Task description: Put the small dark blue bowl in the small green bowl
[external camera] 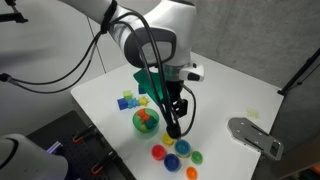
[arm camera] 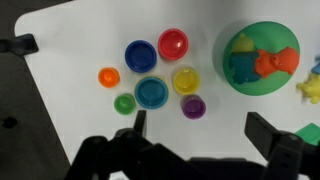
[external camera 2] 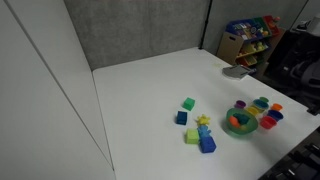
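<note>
Wrist view, pincer high over the bowl cluster.

- White table (arm camera: pixel 80 40): everything stands on it.
- Large green plastic bowl (arm camera: pixel 262 33), holding coloured toy animals, sits far right. It is not my target and is well apart from the cluster.
- My pincer (arm camera: pixel 200 132): spread wide and holding nothing. One finger (arm camera: pixel 138 124) shows near the cluster's near edge. In an exterior view it hangs above the table, touching no bowl.
- Small dark blue round plastic bowl (arm camera: pixel 140 55): upright, at the far left of the cluster. The small red plastic bowl (arm camera: pixel 173 44) is just beside it on the right, and the small light blue plastic bowl (arm camera: pixel 152 92) is just on its near side.
- Small green round plastic bowl (arm camera: pixel 125 103): upright and empty, at the near left, just left of the light blue one. A small orange plastic bowl (arm camera: pixel 108 77) lies between the two task bowls, to the left.

Judgement: the step is reach and grasp, not yet begun. I am centred too far right and should shift left and farther away. I would pinch the dark blue rim on its free far-left side, one finger inside, so the red and light blue neighbours stay put. Then lift straight up and release low over the green bowl, which may slide.
</note>
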